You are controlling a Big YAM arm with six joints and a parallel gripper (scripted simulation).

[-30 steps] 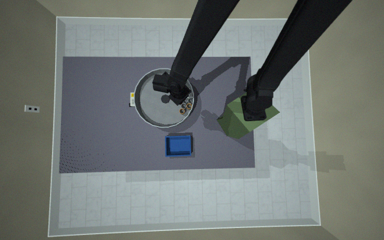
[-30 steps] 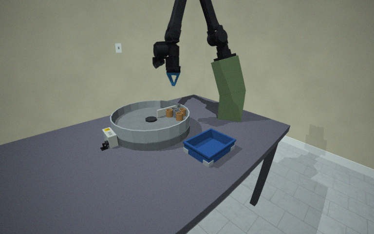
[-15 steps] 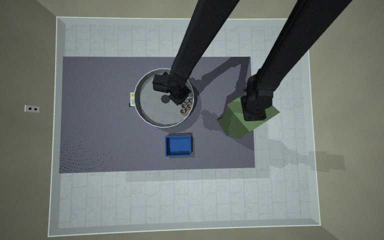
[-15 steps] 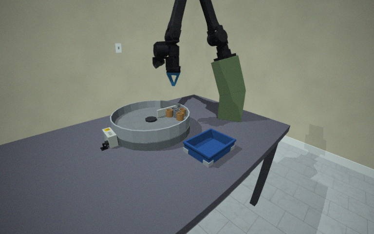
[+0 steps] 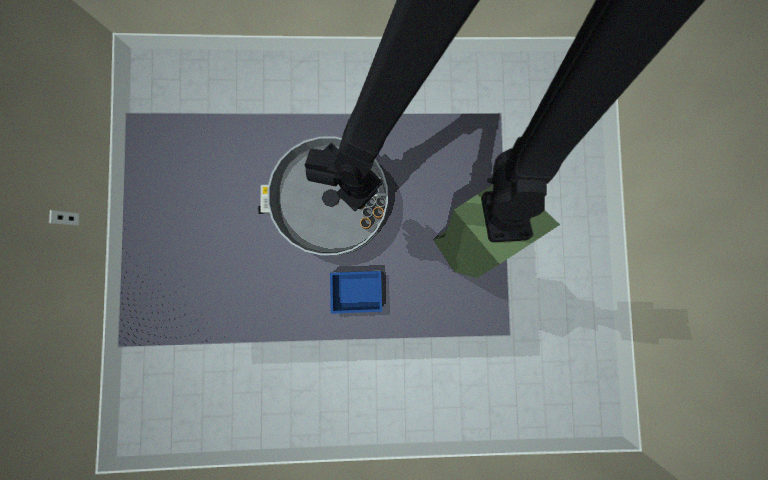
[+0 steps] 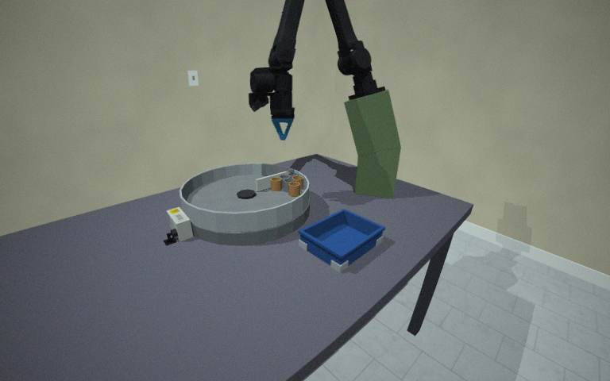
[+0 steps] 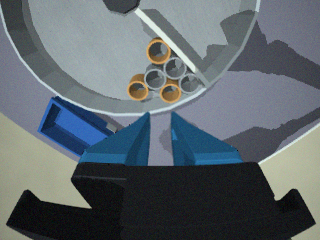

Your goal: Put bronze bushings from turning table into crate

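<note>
The round grey turning table (image 5: 328,195) (image 6: 245,202) (image 7: 134,27) holds a tight cluster of bushings against a thin fence bar (image 7: 167,30). Three are bronze (image 7: 158,50) (image 7: 138,91) (image 7: 171,94), and three are steel (image 7: 175,67) (image 7: 155,78) (image 7: 191,83). The bronze ones also show in the exterior view (image 6: 276,182) (image 6: 294,188). My gripper (image 6: 282,134) (image 7: 160,118) hangs high above the cluster. Its blue fingers stand a narrow gap apart with nothing between them. The blue crate (image 5: 356,290) (image 6: 341,234) (image 7: 67,127) is empty and sits beside the table's near rim.
A dark hub (image 6: 245,194) marks the turning table's middle. A small white control box (image 6: 179,221) sits at its left rim. The arm's green pedestal (image 6: 375,144) stands at the back right of the table top.
</note>
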